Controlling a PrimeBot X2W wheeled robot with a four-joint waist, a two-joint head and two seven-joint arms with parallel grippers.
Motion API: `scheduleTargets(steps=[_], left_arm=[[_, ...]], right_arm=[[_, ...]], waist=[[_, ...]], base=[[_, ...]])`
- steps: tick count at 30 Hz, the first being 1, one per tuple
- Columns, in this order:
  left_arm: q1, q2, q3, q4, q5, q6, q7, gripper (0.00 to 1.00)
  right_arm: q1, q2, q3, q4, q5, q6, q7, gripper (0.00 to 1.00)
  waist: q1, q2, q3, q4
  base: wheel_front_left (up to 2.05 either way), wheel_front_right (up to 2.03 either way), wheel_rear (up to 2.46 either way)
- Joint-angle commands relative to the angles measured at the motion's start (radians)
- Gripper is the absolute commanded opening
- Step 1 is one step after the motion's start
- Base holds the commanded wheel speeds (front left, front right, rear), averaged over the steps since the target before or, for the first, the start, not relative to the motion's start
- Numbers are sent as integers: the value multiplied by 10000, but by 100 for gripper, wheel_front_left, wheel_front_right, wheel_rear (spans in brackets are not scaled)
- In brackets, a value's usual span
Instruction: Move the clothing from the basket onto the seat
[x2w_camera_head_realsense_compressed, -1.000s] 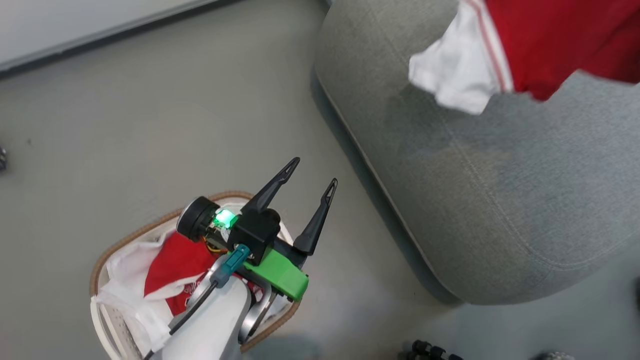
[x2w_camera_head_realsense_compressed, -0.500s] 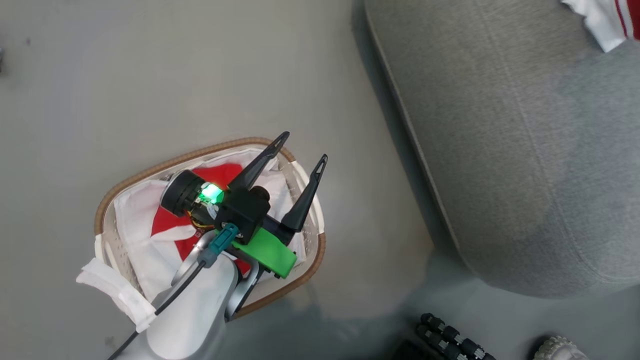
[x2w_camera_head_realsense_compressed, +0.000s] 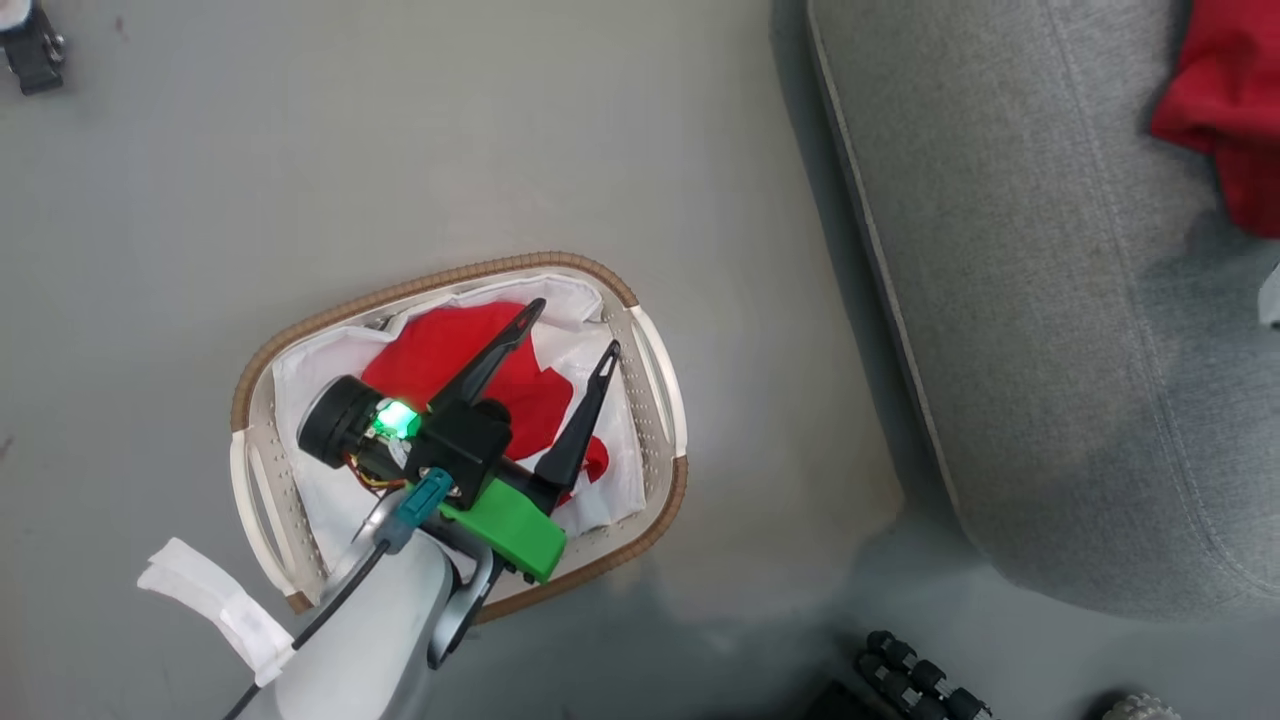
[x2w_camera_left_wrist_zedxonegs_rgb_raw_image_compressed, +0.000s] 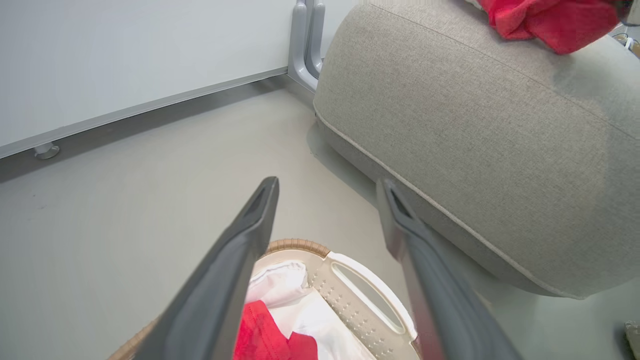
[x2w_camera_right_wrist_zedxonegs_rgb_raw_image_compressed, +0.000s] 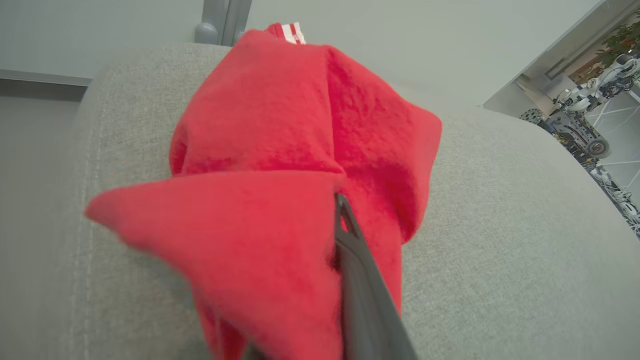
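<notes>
The basket (x2w_camera_head_realsense_compressed: 655, 375) stands on the floor at the head view's centre left, with its white liner (x2w_camera_head_realsense_compressed: 310, 370) and red clothing (x2w_camera_head_realsense_compressed: 450, 345) inside. My left gripper (x2w_camera_head_realsense_compressed: 576, 324) hovers over that clothing, open and holding nothing; in the left wrist view the left gripper (x2w_camera_left_wrist_zedxonegs_rgb_raw_image_compressed: 327, 184) points past the basket's handle (x2w_camera_left_wrist_zedxonegs_rgb_raw_image_compressed: 372, 292). The grey seat (x2w_camera_head_realsense_compressed: 1020, 300) fills the right side. A second piece of red clothing (x2w_camera_right_wrist_zedxonegs_rgb_raw_image_compressed: 280, 165) hangs over the seat (x2w_camera_right_wrist_zedxonegs_rgb_raw_image_compressed: 500, 240) in my right gripper (x2w_camera_right_wrist_zedxonegs_rgb_raw_image_compressed: 312, 210), shut on it. Fabric hides one finger.
Grey floor surrounds the basket. A small dark object (x2w_camera_head_realsense_compressed: 35, 50) lies at the far left. My wheels (x2w_camera_head_realsense_compressed: 915, 675) show at the bottom edge. A white wall with a baseboard (x2w_camera_left_wrist_zedxonegs_rgb_raw_image_compressed: 150, 107) and a grey metal post (x2w_camera_left_wrist_zedxonegs_rgb_raw_image_compressed: 305, 40) stand behind the seat.
The head camera has swung down, bringing the whole basket into view. My left gripper, earlier reaching past the basket's rim, now sits over the clothing inside. The held clothing has gone towards the right edge.
</notes>
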Motion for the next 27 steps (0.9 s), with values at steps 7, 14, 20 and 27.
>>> scheduleTargets(steps=[7,14,20,27], left_arm=[[404,-366,158,146,-205,-31,-6,100],[937,-607,761,465,-137,-31,-5,100],[1552,-876,1782,603,73,-3,-6,100],[2038,-1151,3171,612,381,194,-5,100]], right_arm=[[1512,528,-468,-367,-21,-10,-22,100],[2692,937,-67,-1024,251,-10,-22,100],[3176,1419,1105,-1890,830,-10,-22,100],[3426,1900,2887,-2826,1642,-10,-23,100]], waist=[[-1,-1,-1150,6],[-1,-1,-2149,268],[-1,-1,-2876,574],[-1,-1,-3431,1148]], base=[[0,0,0],[0,0,0],[0,0,0],[0,0,0]])
